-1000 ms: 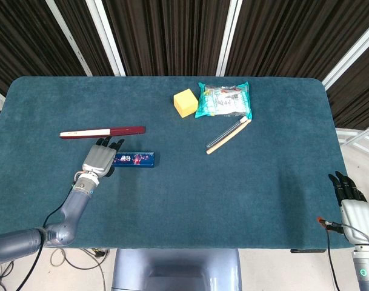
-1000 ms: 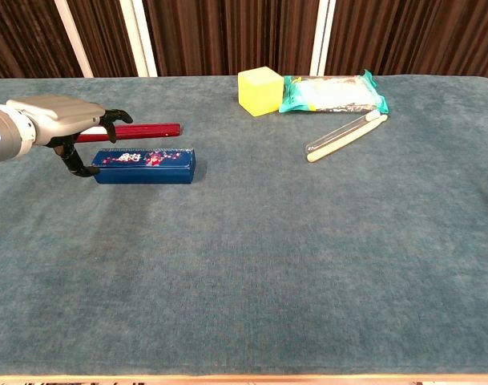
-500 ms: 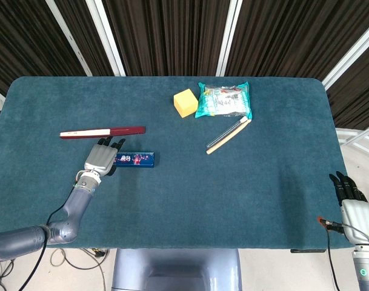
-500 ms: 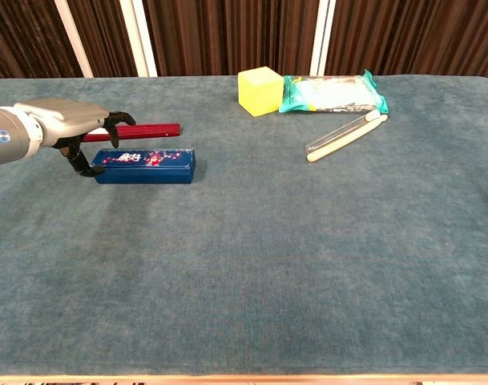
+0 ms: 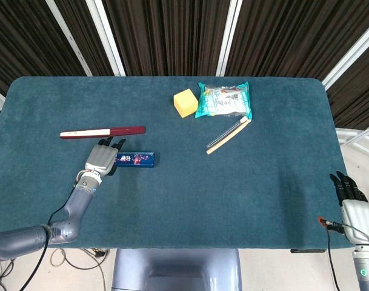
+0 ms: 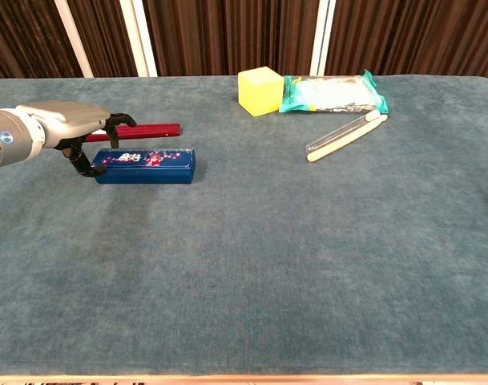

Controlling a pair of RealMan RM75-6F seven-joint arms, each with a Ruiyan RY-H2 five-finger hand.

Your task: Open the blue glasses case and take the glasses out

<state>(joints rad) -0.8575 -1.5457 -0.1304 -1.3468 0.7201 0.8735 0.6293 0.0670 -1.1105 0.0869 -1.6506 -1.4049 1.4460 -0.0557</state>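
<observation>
Closed blue glasses case (image 6: 145,165) bears floral print.

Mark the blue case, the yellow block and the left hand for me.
blue case (image 6: 147,165), chest view, middle of its front side.
yellow block (image 5: 185,102), head view, centre of its top face.
left hand (image 5: 100,157), head view, back of the hand, over the case's left end.
</observation>
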